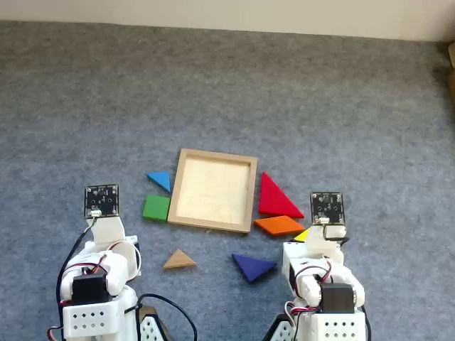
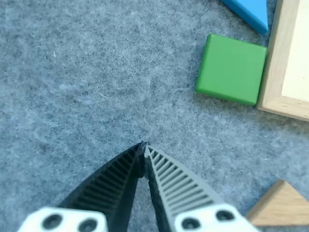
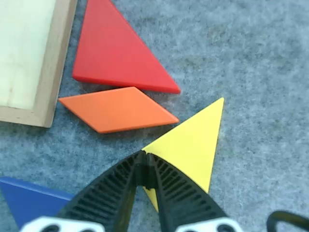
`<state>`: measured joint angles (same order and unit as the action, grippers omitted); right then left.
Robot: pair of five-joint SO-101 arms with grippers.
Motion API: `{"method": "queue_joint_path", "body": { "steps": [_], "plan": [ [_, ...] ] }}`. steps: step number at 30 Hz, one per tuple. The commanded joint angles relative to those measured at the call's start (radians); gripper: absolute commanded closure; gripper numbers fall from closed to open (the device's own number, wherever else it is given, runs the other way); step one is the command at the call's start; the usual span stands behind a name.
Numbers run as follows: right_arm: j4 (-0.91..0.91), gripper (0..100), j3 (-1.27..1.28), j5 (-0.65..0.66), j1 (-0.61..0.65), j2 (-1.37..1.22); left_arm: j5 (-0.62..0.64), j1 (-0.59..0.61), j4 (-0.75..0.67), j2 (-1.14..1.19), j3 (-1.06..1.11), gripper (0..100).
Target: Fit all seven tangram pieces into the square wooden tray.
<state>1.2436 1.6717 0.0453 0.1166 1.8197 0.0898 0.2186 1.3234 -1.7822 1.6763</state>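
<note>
The square wooden tray (image 1: 183,186) lies empty mid-table. On one side of it lie a light blue triangle (image 1: 160,180) and a green square (image 1: 156,207); a tan triangle (image 1: 178,260) and a dark blue triangle (image 1: 253,266) sit nearer the arms. A red triangle (image 1: 276,196), an orange parallelogram (image 1: 279,225) and a yellow triangle (image 1: 302,235) lie on the other side. My left gripper (image 2: 144,147) is shut over bare carpet, short of the green square (image 2: 231,68). My right gripper (image 3: 144,155) is shut, its tip over the yellow triangle (image 3: 195,140).
Grey carpet covers the table all around. The tray's wooden rim (image 2: 282,72) touches the green square. Both arm bases (image 1: 92,298) stand at the near edge. A black cable (image 1: 170,309) loops between them.
</note>
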Motion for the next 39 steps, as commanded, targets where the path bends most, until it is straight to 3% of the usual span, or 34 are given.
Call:
{"method": "queue_joint_path", "body": {
  "steps": [1,18,28,35,39],
  "plan": [
    [0.007,99.3,0.133,-0.003,-0.016,0.016,-0.011,0.016,0.005,-0.036,0.021,99],
    [0.007,99.3,0.133,-0.003,-0.016,0.016,-0.011,0.016,0.005,-0.036,0.021,99],
    [0.007,99.3,0.133,-0.006,0.110,0.016,-0.011,0.016,0.005,-0.036,0.021,99],
    [-0.001,99.3,0.130,-0.003,0.050,0.016,-0.011,0.016,0.005,-0.036,0.021,99],
    [-0.002,99.3,0.071,-0.009,-0.071,0.018,-0.011,0.016,0.005,-0.036,0.021,99]
  ]
}}
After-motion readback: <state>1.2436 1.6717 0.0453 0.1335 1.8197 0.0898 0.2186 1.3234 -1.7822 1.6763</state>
